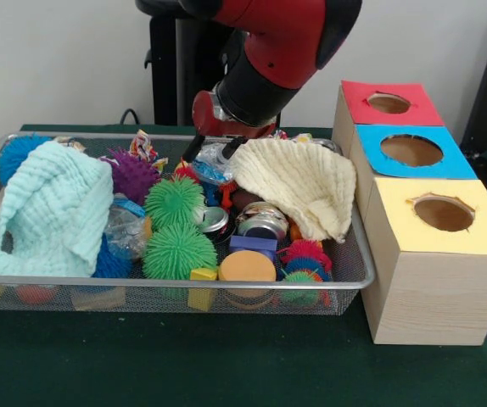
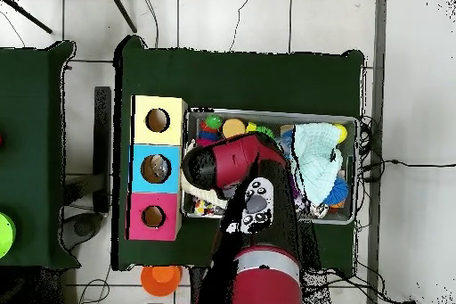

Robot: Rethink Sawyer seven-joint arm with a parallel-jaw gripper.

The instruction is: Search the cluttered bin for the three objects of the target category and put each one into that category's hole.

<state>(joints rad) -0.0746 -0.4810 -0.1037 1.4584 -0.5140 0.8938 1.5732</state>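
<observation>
A crushed clear plastic bottle [image 1: 214, 161] with a blue label lies at the far middle of the wire mesh bin [image 1: 176, 282], just behind a green spiky ball [image 1: 174, 202] and beside the cream knitted cloth [image 1: 303, 184]; the gripper [image 1: 213, 149] is down on it, its two dark fingers [image 1: 193, 147] standing either side of the bottle's top, though whether they actually clamp it I cannot tell; a second crushed bottle [image 1: 127, 229] with a blue band lies at the front left, half under the pale mint cloth [image 1: 53, 208] and touching a second green spiky ball [image 1: 179, 251]; a third is not plainly seen. Around these lie a purple spiky ball [image 1: 131, 175], a blue spiky ball [image 1: 16, 155] in the far left corner, shiny metal cans [image 1: 263, 222] under the cream cloth's edge, a purple block [image 1: 253, 244], an orange disc [image 1: 247, 267], a yellow block [image 1: 203, 275] against the front rim, and a red and blue spiky ball [image 1: 305, 254] at the front right. Just beside the bin's right end stands a row of three wooden boxes, each with a round hole in its top: a yellow-topped box [image 1: 440, 229] nearest, a blue-topped box [image 1: 411, 153] in the middle, a red-topped box [image 1: 388, 103] farthest. In the overhead view the red arm [image 2: 233, 160] reaches over the bin [image 2: 349, 122] and covers its box-side half; all rests on a dark green table cloth [image 2: 240, 78].
</observation>
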